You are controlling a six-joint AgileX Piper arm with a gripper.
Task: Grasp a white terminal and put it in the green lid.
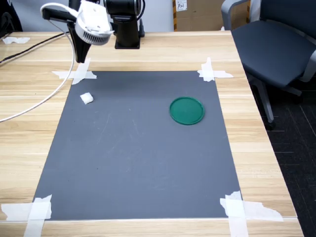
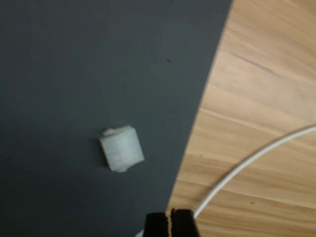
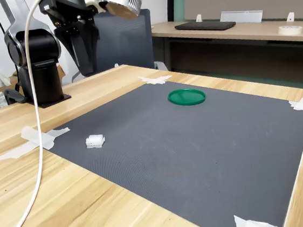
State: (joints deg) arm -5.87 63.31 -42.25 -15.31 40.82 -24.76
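Note:
The white terminal (image 1: 87, 98) (image 3: 95, 141) lies on the dark grey mat near its corner closest to the arm's base, on the first exterior view's left. In the wrist view the terminal (image 2: 121, 148) sits a short way in from the mat's edge. My gripper (image 1: 83, 59) (image 3: 88, 71) hangs in the air above that corner, beyond the terminal and apart from it. Its dark fingertips (image 2: 159, 224) meet with nothing between them, so my gripper (image 2: 170, 224) is shut. The green lid (image 1: 187, 110) (image 3: 186, 97) rests flat and empty on the mat, towards the first exterior view's right.
The mat (image 1: 138, 163) is held at its corners by white tape strips (image 1: 74, 75). A white cable (image 1: 44, 98) (image 2: 247, 163) trails over the wooden table beside the mat. The arm's black base (image 1: 127, 29) stands at the table's far edge. An office chair (image 1: 276, 44) stands off the table.

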